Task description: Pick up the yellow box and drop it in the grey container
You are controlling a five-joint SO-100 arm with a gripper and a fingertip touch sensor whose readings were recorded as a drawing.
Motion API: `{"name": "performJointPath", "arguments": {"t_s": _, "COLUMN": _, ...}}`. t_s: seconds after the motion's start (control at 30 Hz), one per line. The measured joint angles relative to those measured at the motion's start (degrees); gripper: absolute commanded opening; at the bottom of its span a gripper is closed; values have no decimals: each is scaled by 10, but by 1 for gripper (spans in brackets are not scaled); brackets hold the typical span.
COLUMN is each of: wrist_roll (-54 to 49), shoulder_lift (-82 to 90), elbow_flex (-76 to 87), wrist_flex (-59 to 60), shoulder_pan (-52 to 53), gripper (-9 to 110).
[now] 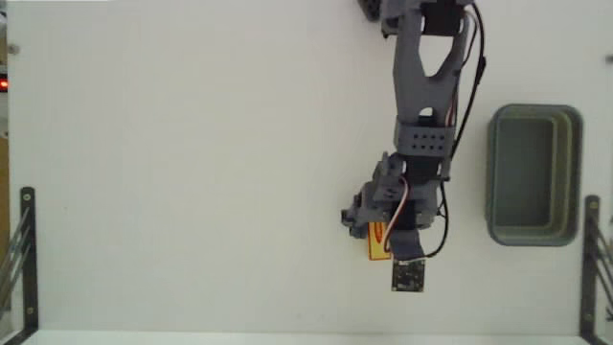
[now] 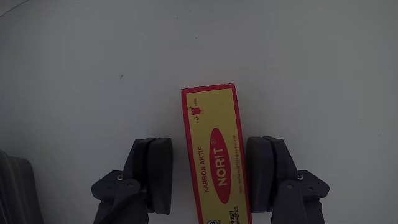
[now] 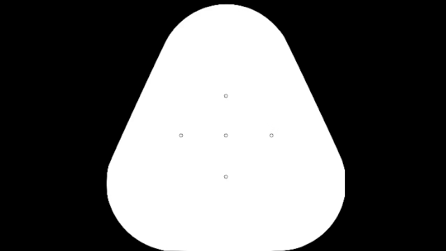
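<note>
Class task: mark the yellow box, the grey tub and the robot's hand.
Flat yellow cardboard box (image 2: 217, 165): wrist view, on its red oval.
Grey-green plastic tub (image 1: 576, 172): fixed view, on its right rim.
Hand (image 2: 211, 177): wrist view, midway between its fingertips.

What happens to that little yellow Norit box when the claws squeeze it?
The yellow box looks like thin cardboard, so probably light and slightly crushable. Lying flat on the table, it shouldn't roll. Its printed face looks smooth, so the open gripper might slip.

A plain white bench fills the fixed view. Dark metal brackets stand at its edges: one at 8 o'clock, another at 4 o'clock.
</note>
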Motion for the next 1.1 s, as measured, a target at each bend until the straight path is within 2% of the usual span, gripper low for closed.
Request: {"name": "performJointPath", "arguments": {"t_s": 1.1, "wrist_roll": 0, "shoulder_lift": 0, "elbow_flex": 0, "wrist_flex": 0, "shoulder_pan": 0, "gripper": 61}}
